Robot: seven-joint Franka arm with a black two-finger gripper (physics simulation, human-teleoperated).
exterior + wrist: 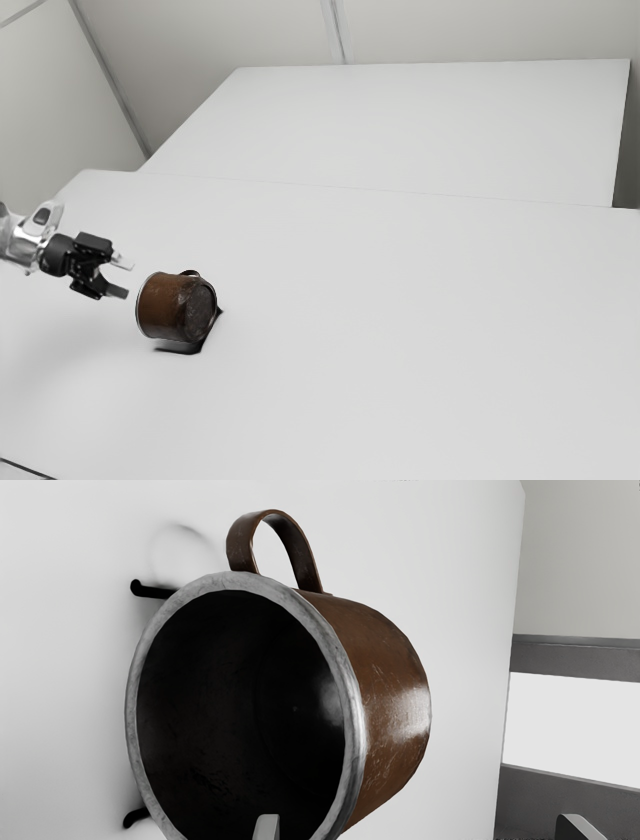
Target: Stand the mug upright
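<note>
1 mug lies sideways, 4 o'clock from our wide-open, empty jaws in the exterior view; an off-centre advance could snag its rim, rolling it.

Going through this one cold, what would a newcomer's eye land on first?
The brown mug, lying on its side on the white table, its pale rim circling a dark mouth that faces the gripper. Next, that black gripper, open just short of the mouth in the exterior view. Then the thin black ends poking out past the rim, close to the table.
</note>
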